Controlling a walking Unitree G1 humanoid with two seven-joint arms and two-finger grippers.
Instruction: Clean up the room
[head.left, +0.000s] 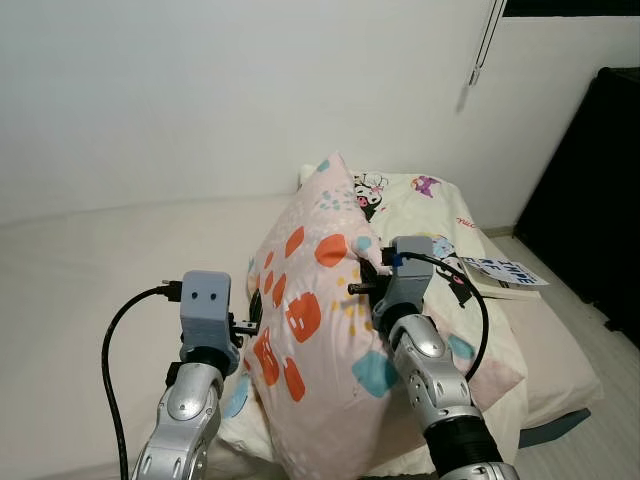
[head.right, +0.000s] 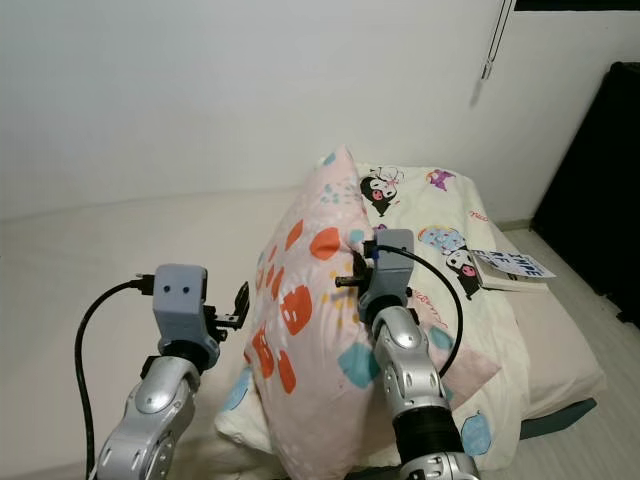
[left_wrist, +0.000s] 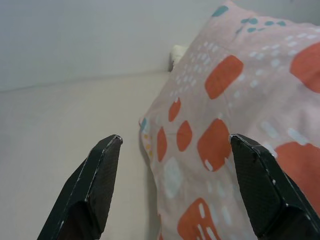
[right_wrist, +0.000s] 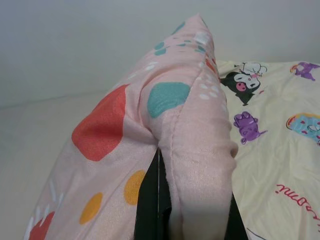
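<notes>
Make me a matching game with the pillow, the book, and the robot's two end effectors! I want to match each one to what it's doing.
Things:
1. Pink fabric pillow with orange and teal blotches
2. White paperback book with blue letters
3. Left end effector
4. Right end effector

States:
A. Open, beside the pillow
B. Lying flat on the cartoon-print cream blanket
C. Held up on its edge
D. Shut on the pillow's edge

Pairs: 1-C, 2-B, 3-A, 4-D
</notes>
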